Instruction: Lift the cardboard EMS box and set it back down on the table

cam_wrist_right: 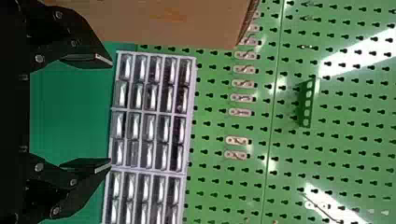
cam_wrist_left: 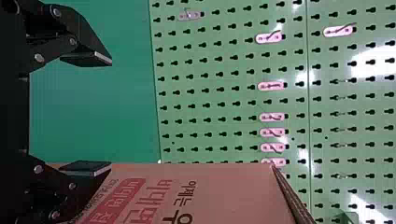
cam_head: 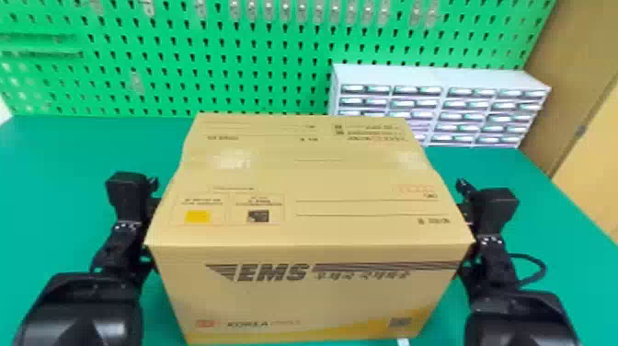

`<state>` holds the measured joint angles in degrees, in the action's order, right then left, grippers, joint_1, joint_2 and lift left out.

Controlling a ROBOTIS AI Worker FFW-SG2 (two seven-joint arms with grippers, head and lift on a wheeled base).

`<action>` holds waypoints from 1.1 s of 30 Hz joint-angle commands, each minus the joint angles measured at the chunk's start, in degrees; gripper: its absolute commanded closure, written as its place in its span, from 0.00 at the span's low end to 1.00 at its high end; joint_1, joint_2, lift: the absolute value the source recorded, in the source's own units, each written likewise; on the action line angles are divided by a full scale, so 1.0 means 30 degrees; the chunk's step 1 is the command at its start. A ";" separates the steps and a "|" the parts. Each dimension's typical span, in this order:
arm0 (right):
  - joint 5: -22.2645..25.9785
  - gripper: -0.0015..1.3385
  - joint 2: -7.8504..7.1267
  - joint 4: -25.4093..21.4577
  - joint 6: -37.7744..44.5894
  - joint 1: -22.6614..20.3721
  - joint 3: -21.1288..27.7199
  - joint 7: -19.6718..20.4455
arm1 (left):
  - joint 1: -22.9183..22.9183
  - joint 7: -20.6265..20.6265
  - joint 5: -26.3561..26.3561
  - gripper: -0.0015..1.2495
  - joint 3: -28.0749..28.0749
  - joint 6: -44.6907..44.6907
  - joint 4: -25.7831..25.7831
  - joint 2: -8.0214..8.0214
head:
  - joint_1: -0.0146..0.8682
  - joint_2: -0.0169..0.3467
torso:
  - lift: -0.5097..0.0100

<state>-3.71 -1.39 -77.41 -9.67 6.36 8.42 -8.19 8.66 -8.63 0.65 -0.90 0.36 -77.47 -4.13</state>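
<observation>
One rectangular cardboard EMS box [cam_head: 312, 179] — left gripper [cam_head: 152, 186], right gripper [cam_head: 465, 186] alongside — flat fingers [cam_wrist_left: 88, 58] apart.

The head view looks forward and down on the box [cam_head: 349, 179]; both sideways-turned wrist views, close beside it, face the pegboard [cam_head: 207, 64]; all three share box and pegboard; head and right wrist share the drawer cabinet [cam_head: 414, 76].

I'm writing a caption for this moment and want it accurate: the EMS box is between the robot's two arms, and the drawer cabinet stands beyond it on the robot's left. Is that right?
Not quite: the head view shows the drawer cabinet on the robot's right. It does stand beyond the EMS box, which is between the left arm and right arm.
</observation>
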 commanded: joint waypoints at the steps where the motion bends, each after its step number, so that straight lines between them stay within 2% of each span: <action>1: 0.0152 0.38 -0.0005 0.0024 -0.0027 -0.0039 0.0095 0.0005 | -0.0046 -0.0170 -0.0011 0.37 -0.0170 -0.0004 0.0014 -0.0001 | 0.78 0.01 | 0.81; 10: 0.0415 0.38 0.0024 -0.0035 -0.0350 -0.0156 0.0710 -0.0024 | -0.0105 -0.0170 -0.0011 0.37 -0.0609 -0.0004 0.0014 -0.0001 | 0.78 0.01 | 0.81; 25: 0.0269 0.38 0.0082 -0.1646 -0.0057 -0.1006 0.2526 -0.0024 | -0.0134 -0.0170 -0.0187 0.37 -0.1928 0.0143 -0.0309 -0.0031 | 0.78 0.01 | 0.81; 33: 0.0474 0.38 0.0112 -0.1969 0.0178 -0.1182 0.2614 -0.0024 | -0.0339 -0.0170 -0.0216 0.37 -0.2250 0.0143 -0.0485 -0.0001 | 0.78 0.01 | 0.81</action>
<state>-2.29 -1.14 -82.89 -9.16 2.92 16.34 -8.26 7.89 -9.14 0.04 -7.40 0.79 -78.82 -4.21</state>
